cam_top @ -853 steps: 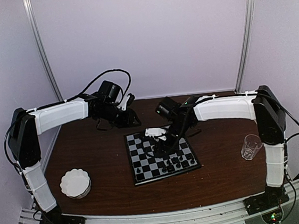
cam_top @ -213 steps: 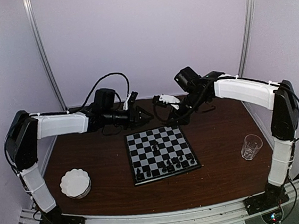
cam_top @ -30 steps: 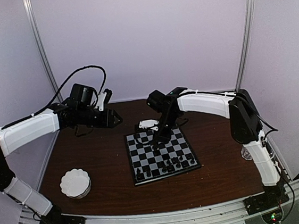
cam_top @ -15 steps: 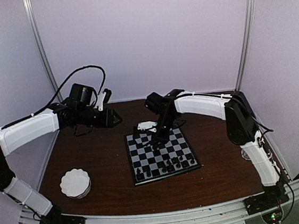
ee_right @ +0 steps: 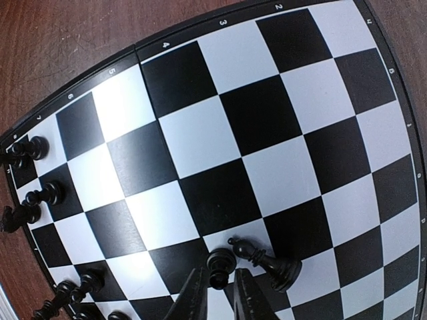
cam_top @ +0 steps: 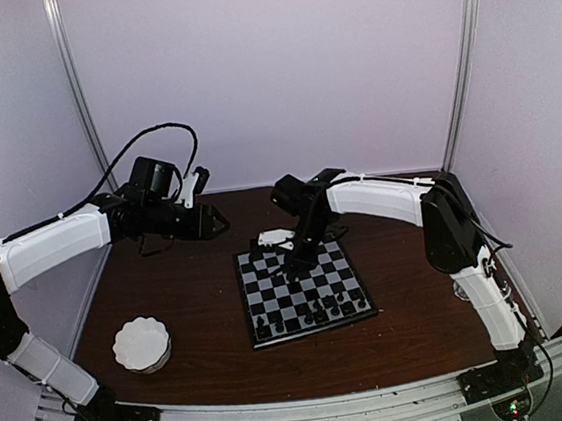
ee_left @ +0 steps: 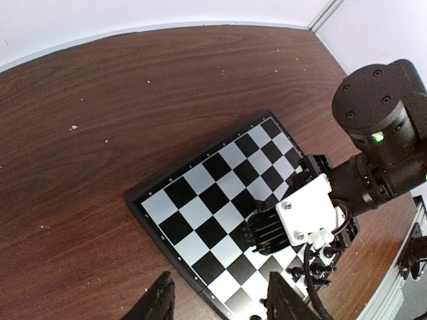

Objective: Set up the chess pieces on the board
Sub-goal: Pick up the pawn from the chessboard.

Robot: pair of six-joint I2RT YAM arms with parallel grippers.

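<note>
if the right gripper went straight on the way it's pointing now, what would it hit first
Most likely the small black chess piece right at the tips of the right gripper, with the board just beneath it. Depth is hard to judge, so the fingers may already be around it.

Top view sits high at the near side, looking down over the whole surface (cam_top: 190, 300). Left wrist is mid-range, right wrist very close. All share the board (cam_top: 270, 297).

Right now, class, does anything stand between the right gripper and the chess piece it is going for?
Nothing visible does. The fingertips of the right gripper flank the upright piece on the board. A second piece lies tipped just beside it, outside the fingers, close enough that it might get nudged.
</note>
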